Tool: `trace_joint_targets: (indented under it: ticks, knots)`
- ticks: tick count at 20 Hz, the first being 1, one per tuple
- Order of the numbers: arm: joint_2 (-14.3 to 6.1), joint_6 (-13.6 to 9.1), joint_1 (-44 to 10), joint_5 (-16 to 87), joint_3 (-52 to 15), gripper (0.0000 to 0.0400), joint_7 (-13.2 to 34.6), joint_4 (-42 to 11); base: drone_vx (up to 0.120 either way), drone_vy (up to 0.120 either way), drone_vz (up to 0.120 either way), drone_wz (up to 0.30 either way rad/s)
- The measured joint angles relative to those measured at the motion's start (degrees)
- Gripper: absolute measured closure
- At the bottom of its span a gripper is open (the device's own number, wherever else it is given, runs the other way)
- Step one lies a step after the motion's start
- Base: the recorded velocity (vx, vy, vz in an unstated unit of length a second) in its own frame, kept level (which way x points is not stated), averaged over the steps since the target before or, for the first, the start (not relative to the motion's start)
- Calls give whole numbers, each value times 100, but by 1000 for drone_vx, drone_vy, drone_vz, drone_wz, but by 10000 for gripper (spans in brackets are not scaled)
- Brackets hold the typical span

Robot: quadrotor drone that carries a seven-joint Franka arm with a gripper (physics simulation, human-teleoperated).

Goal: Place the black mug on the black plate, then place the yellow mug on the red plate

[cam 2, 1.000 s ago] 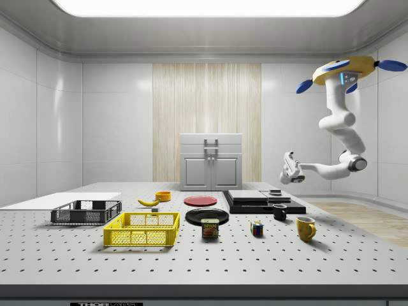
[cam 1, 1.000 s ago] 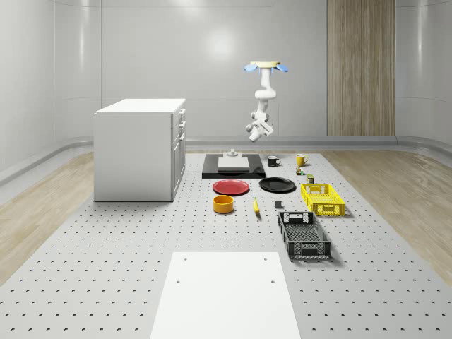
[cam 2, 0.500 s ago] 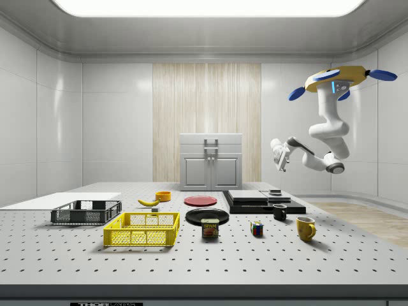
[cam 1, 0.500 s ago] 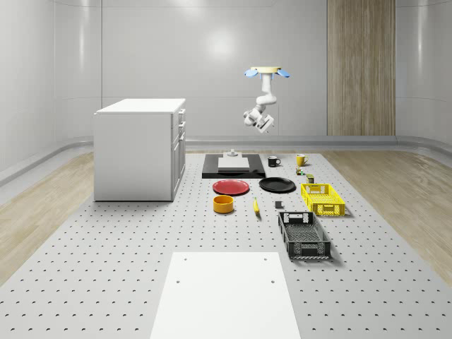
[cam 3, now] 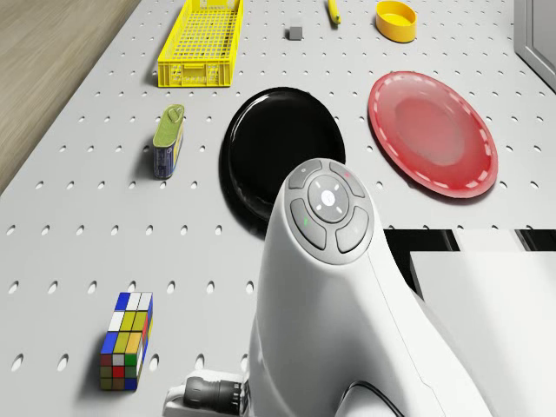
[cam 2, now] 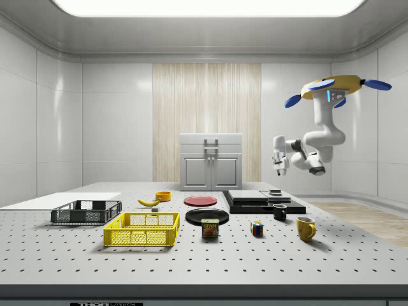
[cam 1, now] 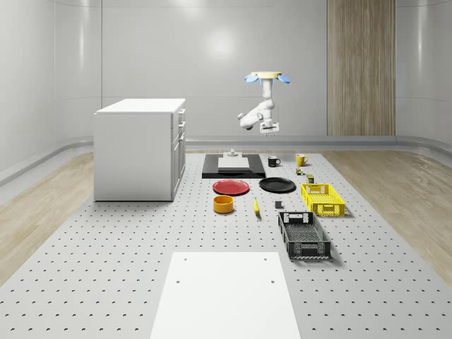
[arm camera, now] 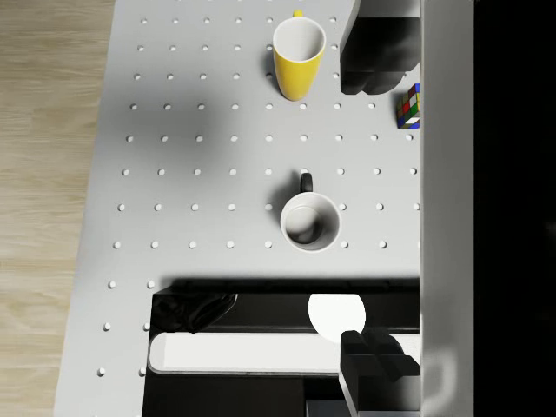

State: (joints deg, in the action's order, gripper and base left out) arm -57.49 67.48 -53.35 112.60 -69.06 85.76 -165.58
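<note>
The black mug [cam 1: 273, 161] [cam 2: 280, 212] [arm camera: 310, 221] stands upright on the table beside the black platform [cam 1: 233, 167]. The yellow mug [cam 1: 301, 159] [cam 2: 306, 228] [arm camera: 299, 52] stands a little further along. The black plate [cam 1: 277, 185] [cam 3: 282, 148] and red plate [cam 1: 232, 187] [cam 3: 433, 143] lie bare, side by side. The drone [cam 1: 267, 76] [cam 2: 331, 89] hovers high over the table's far end. My gripper [cam 2: 279, 171] [cam 1: 268, 130] [arm camera: 369, 213] points down, well above the black mug, open and holding nothing.
A Rubik's cube [cam 2: 256, 229] [cam 3: 126, 340] and a can [cam 2: 210, 228] [cam 3: 168, 139] sit near the mugs. A yellow basket [cam 1: 323, 198], black basket [cam 1: 304, 235], orange bowl [cam 1: 223, 204] and banana [cam 1: 256, 205] lie nearer the front. A white cabinet [cam 1: 141, 148] stands at the whole-scene view's left.
The drone has shifted toward the side view's left. The arm has folded up, and the gripper has swung from pointing sideways to pointing down over the black mug.
</note>
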Motion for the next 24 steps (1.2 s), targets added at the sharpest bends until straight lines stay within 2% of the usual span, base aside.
trace_joint_targets:
  ticks: [4,7,9,14,19,24]
  knots:
    - [-176,-70,-319,95,-158,0,216,-29,0,-110,-120,0]
    - [-290,-62,-465,102,-237,0,319,-35,0,0,-120,0]
    - [-361,-37,-535,91,-279,0,372,-35,0,-120,-120,0]
    - [-528,58,-656,34,-360,0,469,-28,0,0,-120,0]
    - [-684,179,-737,-39,-424,0,539,-19,120,0,-16,0]
    - [-833,307,-799,-116,-477,0,596,-8,120,0,-120,0]
